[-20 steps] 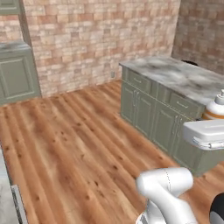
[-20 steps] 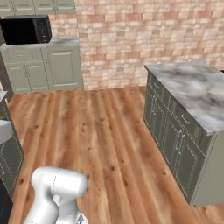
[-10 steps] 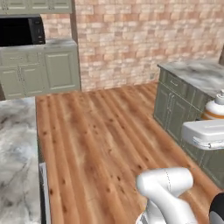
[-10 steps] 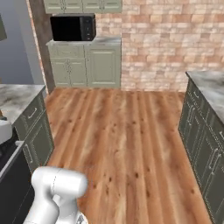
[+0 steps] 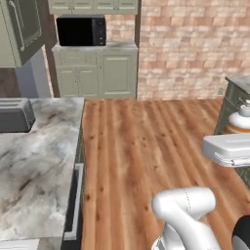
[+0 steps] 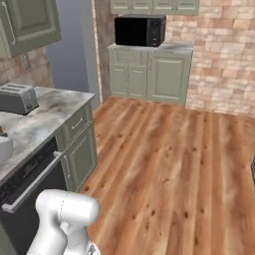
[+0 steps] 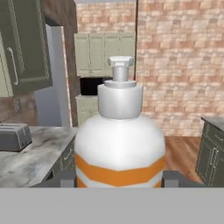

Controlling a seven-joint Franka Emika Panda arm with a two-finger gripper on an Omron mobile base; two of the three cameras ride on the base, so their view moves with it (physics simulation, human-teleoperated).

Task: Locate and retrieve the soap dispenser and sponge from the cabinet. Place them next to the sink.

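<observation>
Sage-green wall cabinet point(image 5: 22, 29) with its silver bar handle is hanging upper left. Silver toaster point(image 5: 15, 115) is sitting on grey marble counter point(image 5: 39, 166); black microwave point(image 5: 81, 31) is sitting farther back. Orange-and-white soap dispenser with white pump top point(image 7: 119, 135) is standing upright, clamped in the two-finger gripper point(image 7: 119, 178), at right edge in left base view point(image 5: 239, 122).
</observation>
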